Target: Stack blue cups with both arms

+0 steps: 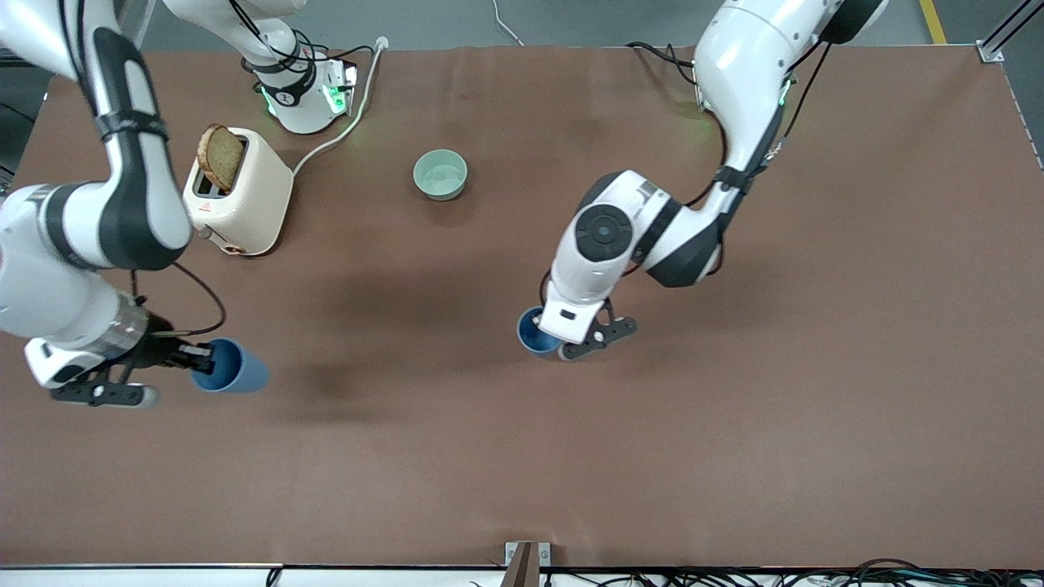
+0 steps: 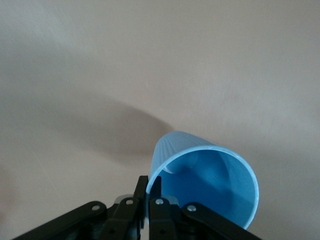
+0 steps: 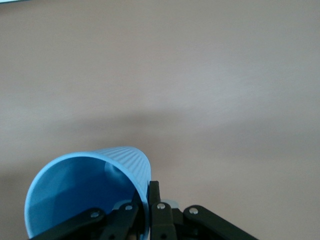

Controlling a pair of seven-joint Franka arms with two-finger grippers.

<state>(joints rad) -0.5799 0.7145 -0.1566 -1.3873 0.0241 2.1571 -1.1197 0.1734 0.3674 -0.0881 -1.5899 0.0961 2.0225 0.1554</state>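
- The left gripper (image 1: 563,341) pinches the rim of one blue cup (image 1: 534,333), one finger inside the mouth and one outside, over the middle of the table (image 1: 816,408).
- The front view hides most of that cup under the wrist; the left wrist view shows its whole open mouth (image 2: 210,185), its ribbed wall and the fingers (image 2: 150,202) clamped on the rim.
- The right gripper (image 1: 200,359) holds the second blue cup (image 1: 232,367) the same way, tilted, over the right arm's end of the table.
- The right wrist view shows this cup's inside (image 3: 85,195) and bare table around it.
- Only the front view shows a toaster (image 1: 241,196) with a slice of bread (image 1: 220,156) and a green bowl (image 1: 440,174).
- Count: two cups, two arms, one bowl, one toaster, one slice.
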